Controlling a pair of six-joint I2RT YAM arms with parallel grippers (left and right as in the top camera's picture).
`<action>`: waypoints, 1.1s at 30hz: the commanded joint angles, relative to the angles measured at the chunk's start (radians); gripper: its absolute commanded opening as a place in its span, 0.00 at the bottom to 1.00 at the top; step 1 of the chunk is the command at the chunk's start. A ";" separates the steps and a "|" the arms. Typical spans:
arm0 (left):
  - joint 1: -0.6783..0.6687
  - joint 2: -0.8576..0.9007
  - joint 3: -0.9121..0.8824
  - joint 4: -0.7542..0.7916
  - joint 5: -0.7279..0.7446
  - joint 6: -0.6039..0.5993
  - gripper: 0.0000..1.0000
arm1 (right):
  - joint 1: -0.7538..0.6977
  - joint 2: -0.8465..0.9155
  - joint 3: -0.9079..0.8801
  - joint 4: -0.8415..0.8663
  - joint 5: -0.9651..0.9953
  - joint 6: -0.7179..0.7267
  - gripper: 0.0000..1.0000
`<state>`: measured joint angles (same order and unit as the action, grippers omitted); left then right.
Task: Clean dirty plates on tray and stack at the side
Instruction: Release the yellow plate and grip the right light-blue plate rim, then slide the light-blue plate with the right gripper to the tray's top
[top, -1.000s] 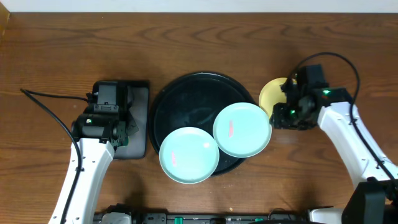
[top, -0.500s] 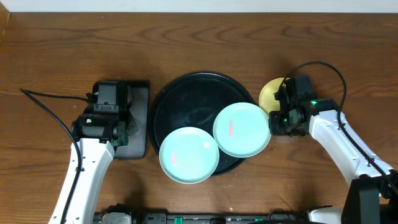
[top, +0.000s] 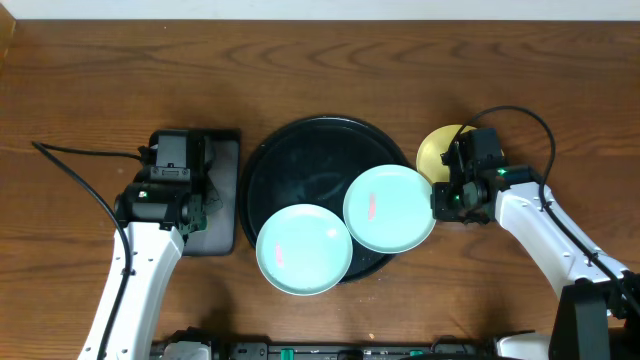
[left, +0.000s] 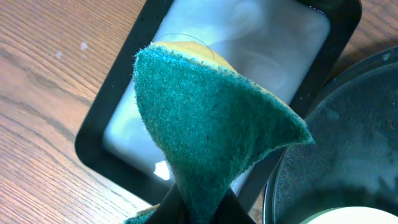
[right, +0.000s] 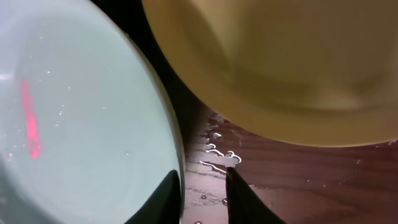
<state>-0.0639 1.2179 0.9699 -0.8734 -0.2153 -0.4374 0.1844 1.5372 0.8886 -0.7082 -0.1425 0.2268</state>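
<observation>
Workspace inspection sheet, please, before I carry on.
Surface: wooden table, water droplets near the yellow plate.
Job's things: black tray holds front mint plate and right mint plate, smeared, overhanging its rim; yellow plate beside it.
Clutter: small rectangular tray under the left gripper.
Grippers: left gripper shut on green sponge; right gripper slightly open at right mint plate's rim.
Cables: left cable across table; right cable looped over arm.
Surroundings: nothing seen.

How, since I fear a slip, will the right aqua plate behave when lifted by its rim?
The plate looks thin and glossy: probably stiff, light. Droplets beside its rim: possibly slippery. It overhangs the tray: may tip.
</observation>
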 joint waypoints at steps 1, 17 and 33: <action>-0.005 0.004 -0.009 0.002 -0.009 0.014 0.08 | 0.007 -0.001 -0.008 0.002 -0.008 0.013 0.21; -0.005 0.004 -0.009 0.000 -0.002 0.017 0.07 | 0.007 -0.001 -0.050 0.056 -0.008 0.043 0.12; -0.005 0.004 -0.009 0.000 -0.002 0.018 0.07 | 0.007 -0.006 0.045 0.176 -0.020 0.156 0.01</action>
<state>-0.0639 1.2179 0.9699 -0.8738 -0.2146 -0.4370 0.1844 1.5372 0.8722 -0.5648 -0.1566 0.3206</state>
